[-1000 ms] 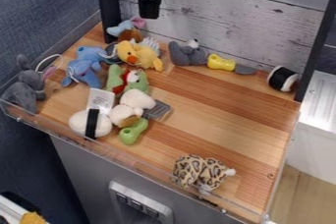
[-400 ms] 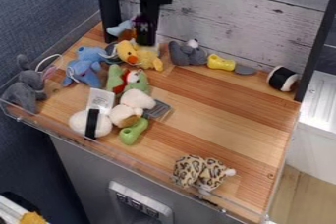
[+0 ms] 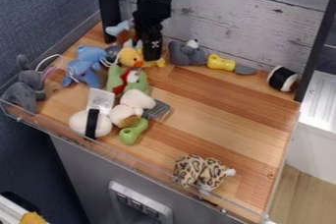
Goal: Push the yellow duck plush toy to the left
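The black gripper hangs at the yellow plush duck, jaw state unclear; off-centre lowering could shove it aside.

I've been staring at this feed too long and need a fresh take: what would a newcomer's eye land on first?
Probably the black gripper, hanging at the yellow duck near the back of the crowded toys; whether they touch is unclear. Next, the spotted toy, apart from the others by the front edge.
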Robot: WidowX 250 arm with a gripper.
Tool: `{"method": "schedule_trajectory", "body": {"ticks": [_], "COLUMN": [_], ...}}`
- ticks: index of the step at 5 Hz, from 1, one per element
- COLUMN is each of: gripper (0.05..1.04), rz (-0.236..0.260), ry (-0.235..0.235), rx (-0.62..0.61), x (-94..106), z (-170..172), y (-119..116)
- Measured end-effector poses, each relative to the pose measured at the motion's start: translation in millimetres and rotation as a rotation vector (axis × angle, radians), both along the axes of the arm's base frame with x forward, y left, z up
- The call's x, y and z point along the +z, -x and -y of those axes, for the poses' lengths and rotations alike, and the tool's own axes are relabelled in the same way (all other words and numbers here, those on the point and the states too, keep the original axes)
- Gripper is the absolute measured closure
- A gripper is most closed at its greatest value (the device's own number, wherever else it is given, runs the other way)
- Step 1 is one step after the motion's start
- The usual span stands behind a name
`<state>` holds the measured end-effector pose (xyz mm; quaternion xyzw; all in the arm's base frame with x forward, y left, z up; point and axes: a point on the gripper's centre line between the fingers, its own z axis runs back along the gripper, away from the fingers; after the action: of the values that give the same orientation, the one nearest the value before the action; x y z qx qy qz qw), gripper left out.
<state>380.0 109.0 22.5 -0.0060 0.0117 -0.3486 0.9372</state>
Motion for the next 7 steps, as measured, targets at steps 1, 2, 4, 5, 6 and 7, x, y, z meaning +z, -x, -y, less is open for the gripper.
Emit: {"method": "schedule_trajectory", "body": {"ticks": [1,2,4,5,6,7], "gripper": [0.083,0.083,0.124,0.281,0.329,0.333], "rz": [0.014,0.015,0.001,0.002,0.0,-0.008], "ry": [0.003,0.007,0.012,0.009,0.0,-0.002], "rx": [0.031,-0.055,-0.352,-0.429,-0.42,-0.31], "x": [-1.8,-5.3,-11.9,-12.4,-12.0,-12.2], "z": [-7,-11,-20,-21,-21,-22], "y": [1,1,-4,-6,-7,-9]}}
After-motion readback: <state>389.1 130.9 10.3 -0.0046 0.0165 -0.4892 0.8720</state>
